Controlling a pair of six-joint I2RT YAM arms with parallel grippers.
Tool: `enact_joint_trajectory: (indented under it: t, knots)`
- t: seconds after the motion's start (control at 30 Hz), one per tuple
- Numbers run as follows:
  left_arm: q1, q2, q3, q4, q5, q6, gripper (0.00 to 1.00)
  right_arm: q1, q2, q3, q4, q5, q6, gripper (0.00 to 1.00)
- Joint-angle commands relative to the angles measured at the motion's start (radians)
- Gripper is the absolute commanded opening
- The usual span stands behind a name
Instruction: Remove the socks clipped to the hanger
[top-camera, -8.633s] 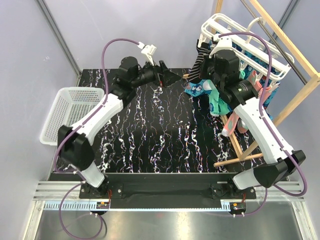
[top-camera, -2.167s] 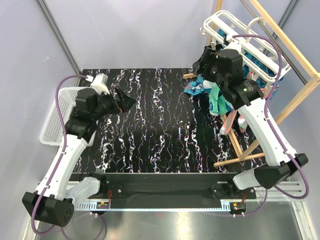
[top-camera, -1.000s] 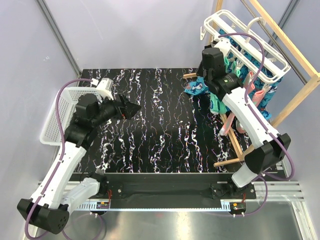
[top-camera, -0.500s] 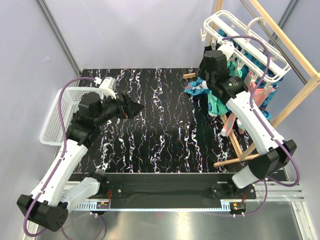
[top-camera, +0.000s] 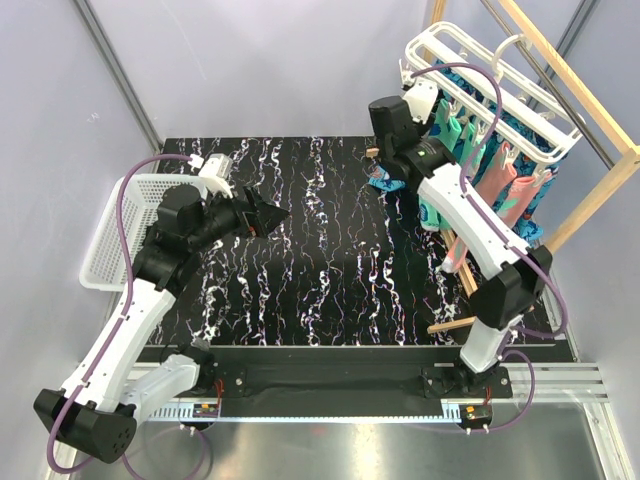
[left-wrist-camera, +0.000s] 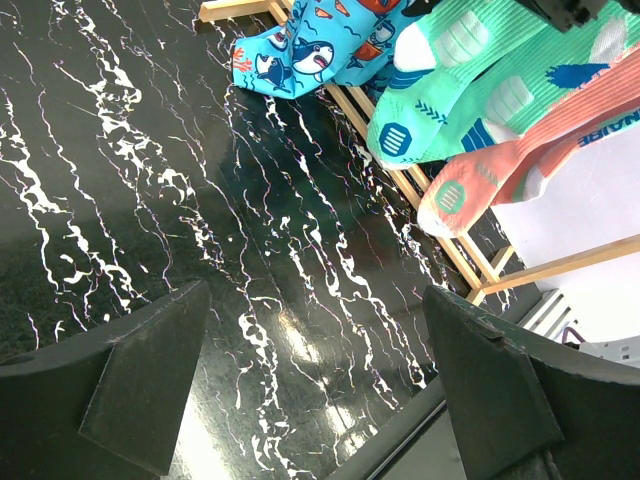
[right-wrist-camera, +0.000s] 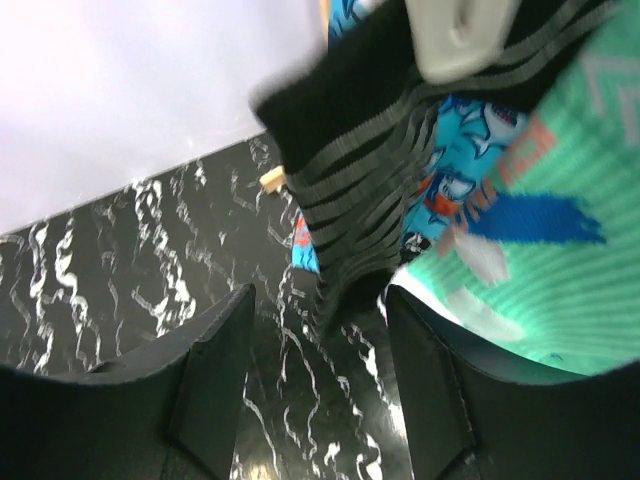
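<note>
The white hanger (top-camera: 497, 72) hangs at the back right with socks clipped under it. In the right wrist view a dark striped sock (right-wrist-camera: 372, 175) dangles from a white clip (right-wrist-camera: 462, 25). Its lower end hangs just ahead of my right gripper (right-wrist-camera: 320, 385), which is open and touches nothing. Behind it are a shark-print blue sock (right-wrist-camera: 470, 130) and a mint-green sock (right-wrist-camera: 540, 280). My left gripper (top-camera: 272, 216) hovers open and empty over the left-middle of the table. Its view shows the shark sock (left-wrist-camera: 300, 50), the mint sock (left-wrist-camera: 470, 90) and a salmon sock (left-wrist-camera: 520, 165).
A white mesh basket (top-camera: 135, 225) sits off the table's left edge. A light wooden bar frame (top-camera: 590, 120) carries the hanger, and its feet (left-wrist-camera: 430, 220) rest on the black marbled table (top-camera: 320, 280) at the right.
My right gripper has gone from shut to open and is still at the hanger's near-left end, by the striped sock. The left gripper moved left and toward the front.
</note>
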Motion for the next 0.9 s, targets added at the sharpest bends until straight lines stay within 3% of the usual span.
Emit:
enact_joint_trajectory:
  t: [0.0, 0.1, 0.17, 0.23, 0.27, 0.37, 0.53, 0.87]
  knots:
    - [-0.003, -0.014, 0.042, 0.035, 0.001, 0.009, 0.94, 0.002, 0.056, 0.109, -0.042, 0.127, 0.012, 0.62]
    - [-0.003, -0.011, 0.048, 0.037, 0.003, 0.009, 0.94, 0.002, 0.106, 0.190, -0.108, 0.178, 0.033, 0.57]
    - [-0.003, -0.012, 0.051, 0.029, 0.003, 0.015, 0.94, 0.001, 0.113, 0.206, -0.116, 0.193, 0.035, 0.48]
    - [-0.003, -0.012, 0.051, 0.026, -0.001, 0.023, 0.94, 0.001, 0.100, 0.183, -0.099, 0.195, 0.020, 0.36]
    - [-0.003, -0.012, 0.051, 0.023, -0.001, 0.031, 0.94, 0.001, 0.093, 0.175, -0.091, 0.192, 0.012, 0.22]
    - [-0.005, -0.005, 0.051, 0.043, 0.001, 0.037, 0.94, -0.001, 0.047, 0.140, -0.059, 0.141, -0.023, 0.00]
    - [-0.026, 0.038, 0.083, 0.081, 0.016, 0.009, 0.92, -0.002, -0.033, 0.083, -0.053, -0.020, -0.060, 0.00]
    - [-0.176, 0.205, 0.186, 0.259, 0.024, 0.038, 0.93, -0.002, -0.286, -0.101, -0.032, -0.336, -0.023, 0.00]
